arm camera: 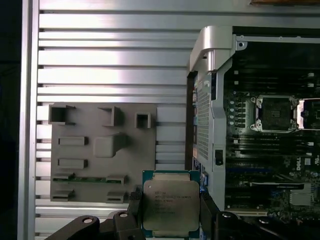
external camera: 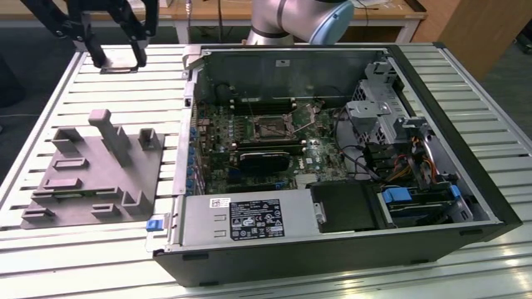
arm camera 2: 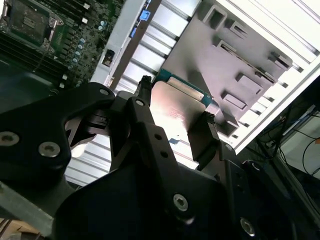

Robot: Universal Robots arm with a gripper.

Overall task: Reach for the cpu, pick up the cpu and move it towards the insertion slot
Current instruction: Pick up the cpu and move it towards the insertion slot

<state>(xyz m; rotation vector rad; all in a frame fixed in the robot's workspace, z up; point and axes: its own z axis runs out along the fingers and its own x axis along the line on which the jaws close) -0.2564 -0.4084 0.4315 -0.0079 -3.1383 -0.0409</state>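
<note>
The gripper [external camera: 118, 61] has its fingers [arm camera: 209, 212] closed on the cpu [arm camera: 171, 206], one finger on each of two opposite edges; both wrist views show the chip sitting flat between them with its metal top to the camera. It appears to hang free above the slatted surface [external camera: 149, 93], outside the case [external camera: 332, 249]. In the exterior view the grey fixture [external camera: 91, 174] lies at about 6 o'clock from the gripper. The slot [external camera: 270, 128] is inside the case on the board, well apart from the chip, and the gripper stands at about 10 o'clock from it. I judge that reaching and picking up are done and that the step in hand is the carry towards the slot. To my judgement this carry calls for passing over the case wall without touching it, holding the chip level, and keeping its edges parallel to the slot frame.
</note>
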